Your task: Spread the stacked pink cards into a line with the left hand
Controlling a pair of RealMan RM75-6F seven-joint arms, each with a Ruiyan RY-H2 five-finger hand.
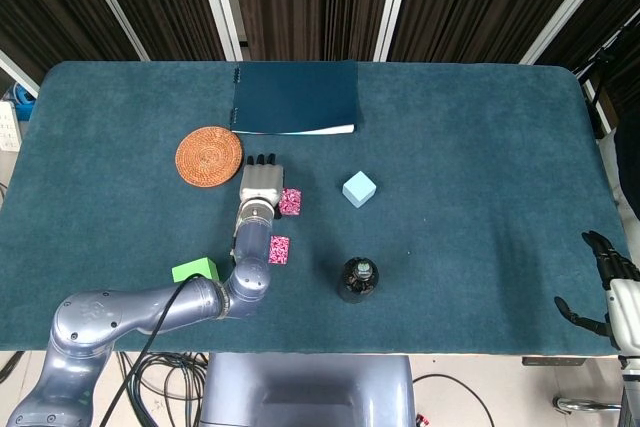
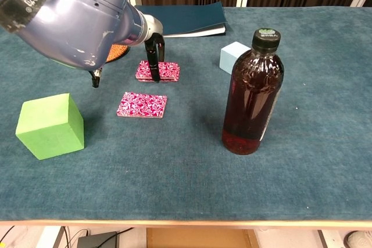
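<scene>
A pink patterned card stack lies on the teal table. One pink card lies alone, nearer the front edge. My left hand is over the stack's left part, and a dark finger stands against the stack's front edge, with another behind the stack. It grips the upper part of the stack. Most of the hand is hidden behind my left arm in the chest view. My right hand hangs off the table's front right corner with its fingers apart and empty.
A green cube sits front left. A dark bottle stands right of the single card. A light blue cube, a woven coaster and a dark notebook lie further back.
</scene>
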